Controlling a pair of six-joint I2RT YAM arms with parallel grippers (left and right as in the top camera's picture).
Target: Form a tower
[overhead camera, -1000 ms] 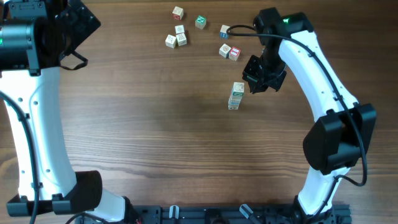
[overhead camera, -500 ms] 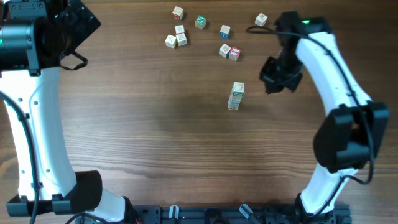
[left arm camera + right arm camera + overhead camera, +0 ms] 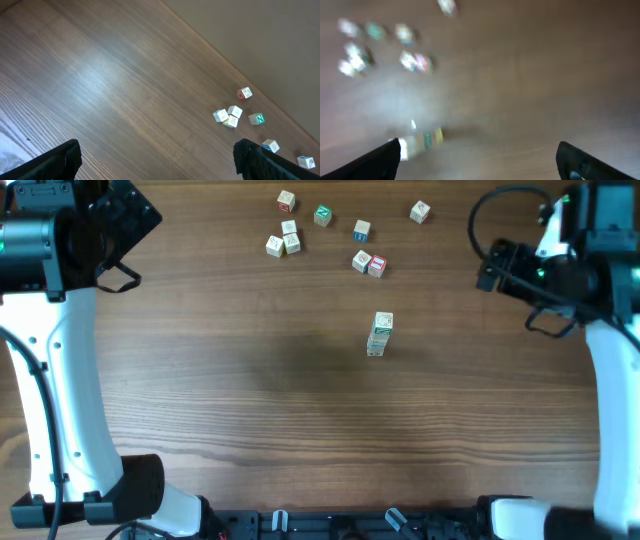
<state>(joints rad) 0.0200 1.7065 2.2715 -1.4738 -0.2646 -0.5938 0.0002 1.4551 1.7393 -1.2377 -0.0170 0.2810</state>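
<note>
The tower [image 3: 380,335] is standing upright near the middle of the table [image 3: 250,400], alone and well apart from both arms. Its top face is showing pale, with green and blue print down the side. The print is too small to read, and the number of cubes in it cannot be told from above.

Nine loose cubes [image 3: 289,227] are lying beyond it toward the far edge: five in a cluster, three nearer the tower's line, and one off by itself [image 3: 420,213]. In the left wrist view seven of them are showing. The green cube [image 3: 257,119] is carrying a white mark that reads like an N. A red-faced cube [image 3: 244,93] is showing a letter too small to make out.

The left gripper [image 3: 156,147] is hanging over bare wood with its jaws spread wide, gripping nothing. The right gripper [image 3: 477,147] is also gaping wide and empty. Its view is blurred, with the tower showing as a smear at lower left.
</note>
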